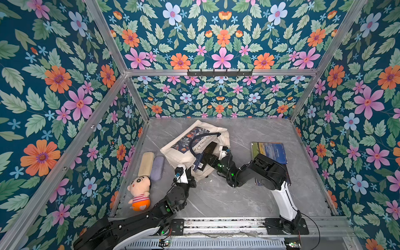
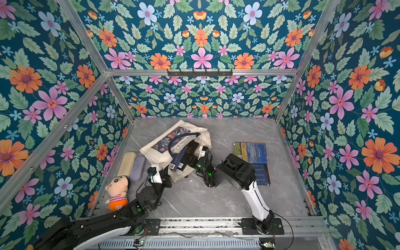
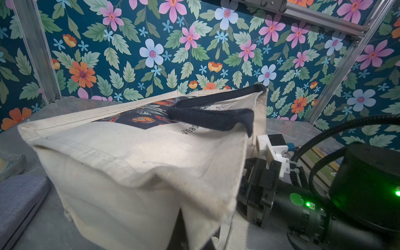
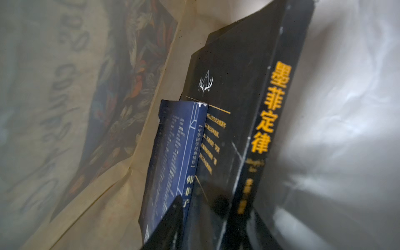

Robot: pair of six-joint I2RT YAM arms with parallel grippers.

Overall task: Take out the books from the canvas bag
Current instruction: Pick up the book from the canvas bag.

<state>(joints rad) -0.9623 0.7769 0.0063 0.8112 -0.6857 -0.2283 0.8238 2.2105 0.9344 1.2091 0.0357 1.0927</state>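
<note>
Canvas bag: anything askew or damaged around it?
The cream canvas bag lies slumped on its side on the grey marble tabletop, its navy strap flopped across the print. A black paperback book and a thinner dark blue book jut crookedly from its mouth; in the right wrist view the blue one's top corner looks nicked.

Bare grey marble table (image 1: 216, 199) lies open at the front centre and along the back right. The cream canvas bag (image 1: 179, 151) fills the middle. Along the left wall a beige oblong case (image 1: 146, 161), a grey-purple oblong case (image 1: 157, 167) and a striped-shirted plush doll (image 1: 140, 190) block the way. The stack of blue-covered books (image 1: 270, 151) takes the right side. Inside the bag a black paperback (image 4: 233, 86) and a thin blue paperback (image 4: 173, 151) sit side by side, with open room beside the black one.
</note>
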